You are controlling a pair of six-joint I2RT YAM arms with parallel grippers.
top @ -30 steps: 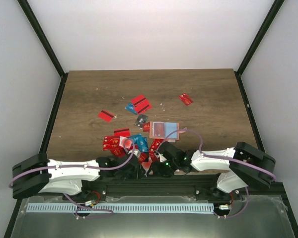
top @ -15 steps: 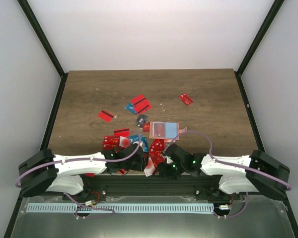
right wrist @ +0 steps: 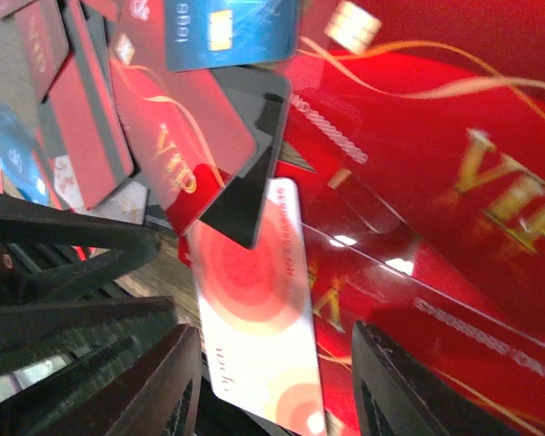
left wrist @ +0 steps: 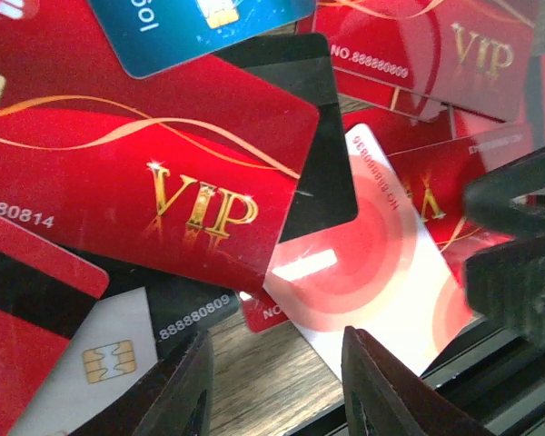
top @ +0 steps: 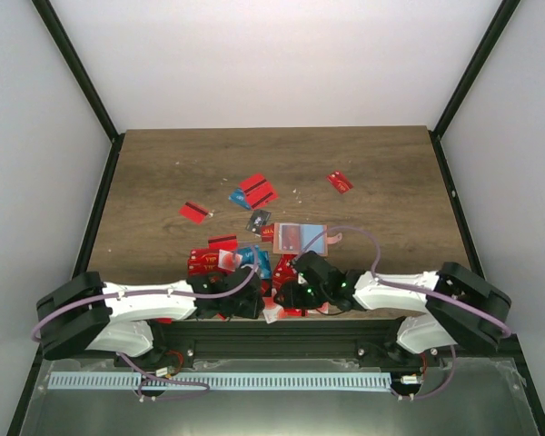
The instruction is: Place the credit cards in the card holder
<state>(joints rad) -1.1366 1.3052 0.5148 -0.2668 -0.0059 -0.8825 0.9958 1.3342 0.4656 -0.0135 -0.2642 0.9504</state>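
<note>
Surface: wood-grain table (top: 391,182), white walls (top: 272,64).
Credit cards (top: 220,262): heaped at near edge, others scattered farther; judged thin, stiff, slick; pinch an overlapping raised edge.
Card holder (top: 316,234): flat, just far-right of heap.
Left gripper (left wrist: 274,363): spread, empty.
Right gripper (right wrist: 274,359): spread, empty.

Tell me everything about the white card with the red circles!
The white card is a thin, glossy plastic rectangle with rounded corners, pale red rings in its middle and tiny red print along one edge. It lies skewed in the pile, one side tucked under a black card, overlapping a red VIP card.
</note>
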